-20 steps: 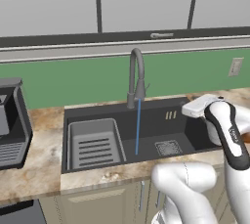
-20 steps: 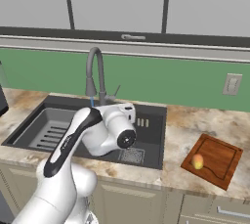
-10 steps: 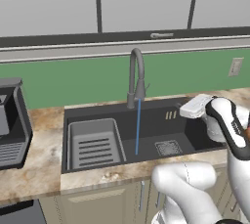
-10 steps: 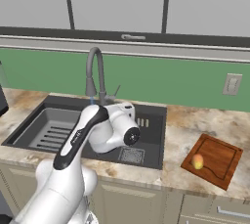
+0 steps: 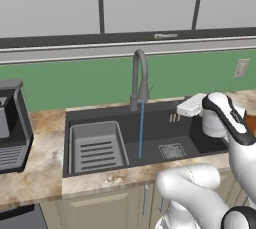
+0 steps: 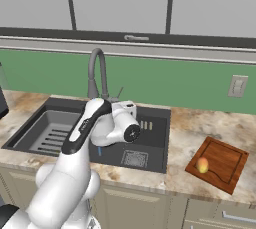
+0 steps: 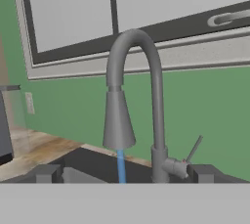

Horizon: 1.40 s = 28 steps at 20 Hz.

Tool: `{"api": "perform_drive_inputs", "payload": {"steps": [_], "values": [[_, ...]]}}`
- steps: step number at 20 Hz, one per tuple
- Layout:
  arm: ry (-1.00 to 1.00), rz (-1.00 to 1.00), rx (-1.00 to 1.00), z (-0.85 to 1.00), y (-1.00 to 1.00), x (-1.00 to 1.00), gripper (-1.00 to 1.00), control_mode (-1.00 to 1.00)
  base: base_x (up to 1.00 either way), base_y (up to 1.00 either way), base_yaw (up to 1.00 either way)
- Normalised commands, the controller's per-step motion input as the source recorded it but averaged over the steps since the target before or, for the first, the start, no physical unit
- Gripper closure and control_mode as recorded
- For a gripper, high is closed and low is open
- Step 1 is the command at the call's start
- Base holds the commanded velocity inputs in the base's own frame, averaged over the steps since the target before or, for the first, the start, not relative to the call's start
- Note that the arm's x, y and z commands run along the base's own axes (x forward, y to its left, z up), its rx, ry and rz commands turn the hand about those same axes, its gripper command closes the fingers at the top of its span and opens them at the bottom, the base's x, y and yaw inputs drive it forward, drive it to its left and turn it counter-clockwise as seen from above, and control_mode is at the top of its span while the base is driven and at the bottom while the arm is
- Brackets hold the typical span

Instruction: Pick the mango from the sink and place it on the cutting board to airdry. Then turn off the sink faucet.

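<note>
The mango [image 6: 202,165], small and orange, lies on the near left corner of the reddish-brown cutting board [image 6: 223,159], right of the sink [image 6: 156,140]. The grey gooseneck sink faucet [image 7: 147,94] [image 5: 139,80] [image 6: 95,74] pours a blue stream of water [image 7: 120,167] [image 5: 141,132] into the dark basin [image 5: 159,127]. Its thin side lever [image 7: 194,148] sticks up to the right of the base. My gripper [image 7: 125,174] [image 5: 187,107] hovers over the basin's right half, open and holding nothing, pointed straight at the faucet. Both fingertips [image 7: 47,173] flank the faucet base from a distance.
A grey ribbed rack tray [image 5: 97,149] [image 6: 49,132] fills the sink's left side, and a square drain grate [image 5: 171,151] [image 6: 134,158] sits in its right half. A dark coffee machine [image 5: 11,123] stands on the left counter. A wall outlet [image 6: 236,86] is above the board.
The hand has edged left toward the faucet and risen slightly while the forearm swung. The jaws stay open. Mango and water stream are unchanged.
</note>
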Motion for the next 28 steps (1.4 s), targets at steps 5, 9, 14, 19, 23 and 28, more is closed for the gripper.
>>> {"api": "perform_drive_inputs", "payload": {"steps": [5,9,14,19,23,28], "values": [[0.00,0.00,0.01,-0.10,0.00,0.33,-1.00,-1.00,0.00,0.00,0.00],[0.00,0.00,0.00,-0.10,0.00,0.31,-1.00,-1.00,0.00,0.00,0.00],[0.00,0.00,0.00,-0.04,0.00,0.31,-1.00,-1.00,0.00,0.00,0.00],[0.00,0.00,0.00,-0.03,0.00,0.21,-1.00,-1.00,0.00,0.00,0.00],[0.00,0.00,0.00,-0.06,0.00,0.17,-1.00,-1.00,0.00,0.00,0.00],[0.00,0.00,0.00,-0.14,0.00,0.14,-1.00,-1.00,0.00,0.00,0.00]]}}
